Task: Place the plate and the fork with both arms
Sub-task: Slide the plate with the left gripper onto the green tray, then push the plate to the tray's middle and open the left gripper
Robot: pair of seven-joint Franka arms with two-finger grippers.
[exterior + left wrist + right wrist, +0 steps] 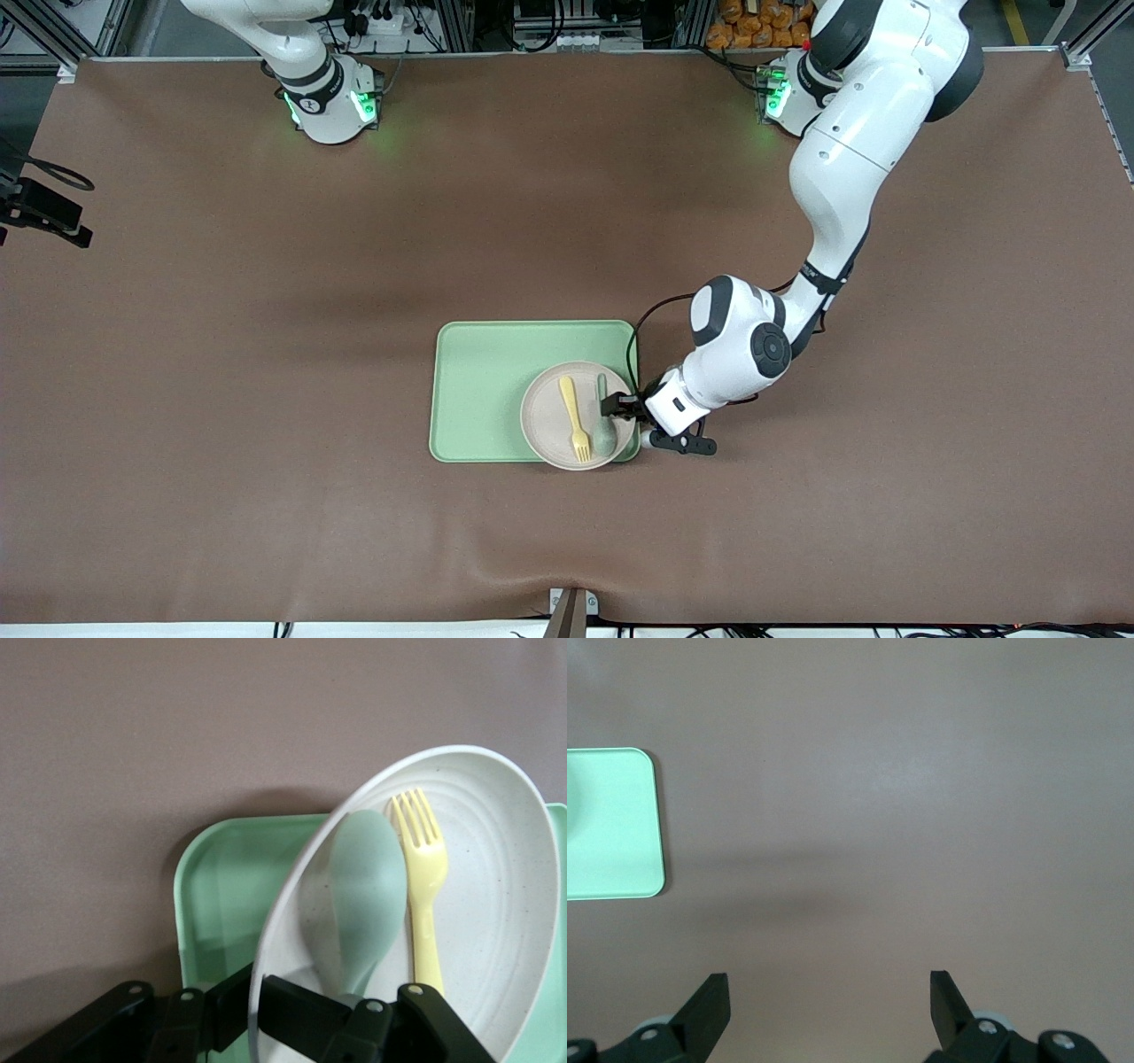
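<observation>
Gripping plate point(496, 930) rim, left hand point(266, 1010)

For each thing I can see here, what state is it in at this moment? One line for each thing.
plate: just above the tray, rim gripped by the left end effector.
fork: lying on the plate, beside the spoon.
spoon: lying on the plate.
tray: flat on the table, under the plate.
left end effector: shut on the plate's rim.
right end effector: open, empty, over bare table.
</observation>
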